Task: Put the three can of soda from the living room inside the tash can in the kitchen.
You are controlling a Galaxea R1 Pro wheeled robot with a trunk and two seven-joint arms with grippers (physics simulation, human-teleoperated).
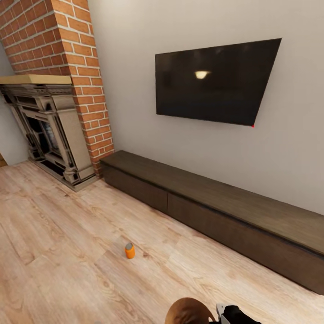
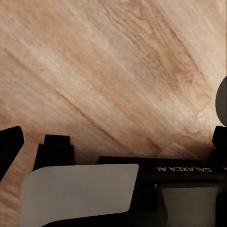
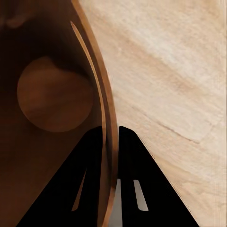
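Note:
One bright orange can of soda [image 1: 129, 250] stands upright on the light wood floor, a short way in front of me and to the left of the trash can [image 1: 186, 312]. At the bottom edge of the head view the bin's orange-brown inside shows, held by my right gripper [image 1: 221, 317]. In the right wrist view that right gripper [image 3: 110, 130] is shut on the trash can [image 3: 52, 94] rim, one finger inside and one outside; no can shows inside. In its own wrist view my left gripper [image 2: 116, 135] hangs open over bare floor, its dark fingertips [image 2: 10, 144] far apart.
A long low dark wood TV bench [image 1: 216, 211] runs along the wall under a wall TV [image 1: 211, 81]. A red-brick chimney [image 1: 67, 54] with a fireplace [image 1: 49, 130] stands at the left. Part of my own body [image 2: 78, 191] shows in the left wrist view.

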